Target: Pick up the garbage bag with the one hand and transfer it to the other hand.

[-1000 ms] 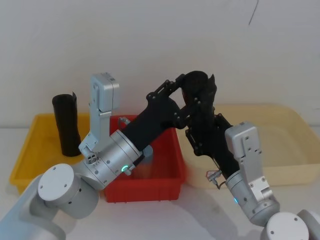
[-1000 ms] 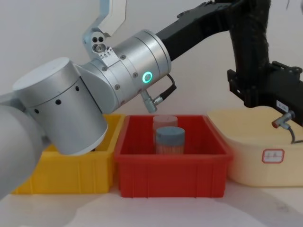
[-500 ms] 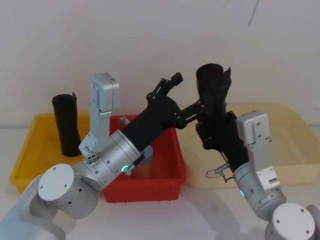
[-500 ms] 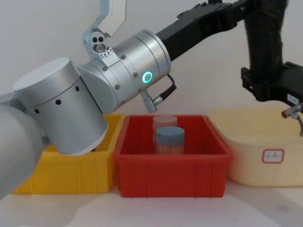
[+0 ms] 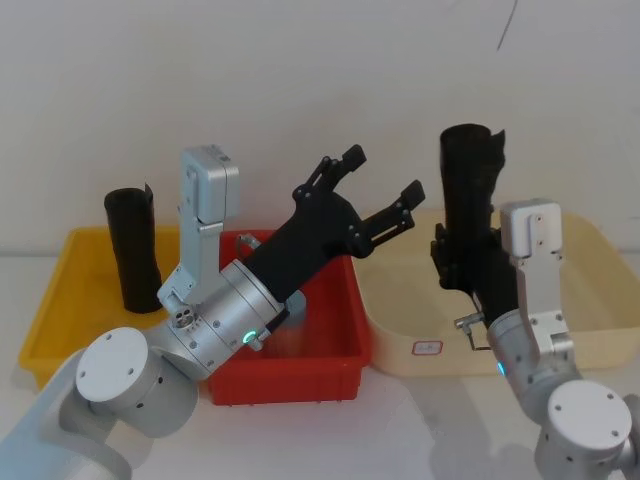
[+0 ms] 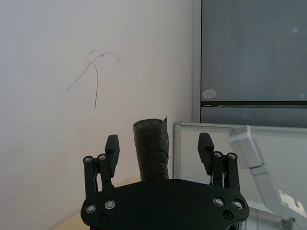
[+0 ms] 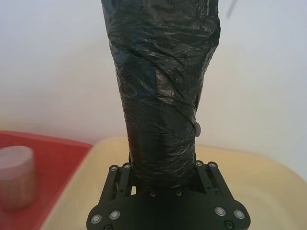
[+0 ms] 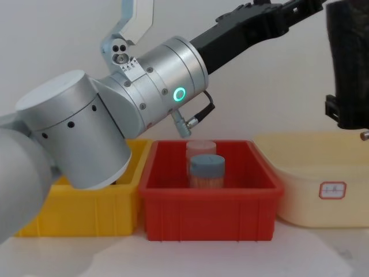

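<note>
Garbage bag (image 5: pixel 470 178) shifted right, base buried in right hand (image 5: pixel 463 260).

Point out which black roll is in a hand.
The garbage bag clamped upright in the right hand; the other roll stands in the yellow bin.

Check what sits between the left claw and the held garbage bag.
Nothing: head view shows bare air between left claw and garbage bag, held in right claw.

a lab bench: bare white wall (image 5: pixel 250 70), plastic bins (image 5: pixel 290 382) on a white table (image 5: pixel 400 432).
</note>
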Tool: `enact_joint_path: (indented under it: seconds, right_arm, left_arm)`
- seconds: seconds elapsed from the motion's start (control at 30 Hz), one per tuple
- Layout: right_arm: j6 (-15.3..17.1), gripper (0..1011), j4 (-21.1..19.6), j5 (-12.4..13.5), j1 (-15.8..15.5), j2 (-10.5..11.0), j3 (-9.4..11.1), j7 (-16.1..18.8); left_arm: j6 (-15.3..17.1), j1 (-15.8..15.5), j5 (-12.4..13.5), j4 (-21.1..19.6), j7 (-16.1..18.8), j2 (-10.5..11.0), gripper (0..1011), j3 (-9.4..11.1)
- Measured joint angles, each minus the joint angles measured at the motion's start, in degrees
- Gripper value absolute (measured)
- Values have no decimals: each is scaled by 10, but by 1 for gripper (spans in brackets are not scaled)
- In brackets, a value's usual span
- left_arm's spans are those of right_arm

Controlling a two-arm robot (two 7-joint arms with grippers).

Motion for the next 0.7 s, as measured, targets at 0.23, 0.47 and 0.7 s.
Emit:
enact_joint_path:
  seconds: [0.23, 0.47, 0.7]
  right_arm:
    - [54, 717, 14, -8, 17, -19, 22, -39]
    - [104, 893, 24, -14, 31, -36, 39, -68]
    - [133, 1001, 19, -14, 32, -41, 48, -69]
  left_arm:
    - [0, 0, 0, 0, 0, 0, 1001, 0]
    - [0, 0, 0, 0, 0, 1, 1002, 0]
    - [0, 7, 10, -13, 19, 7, 1002, 0]
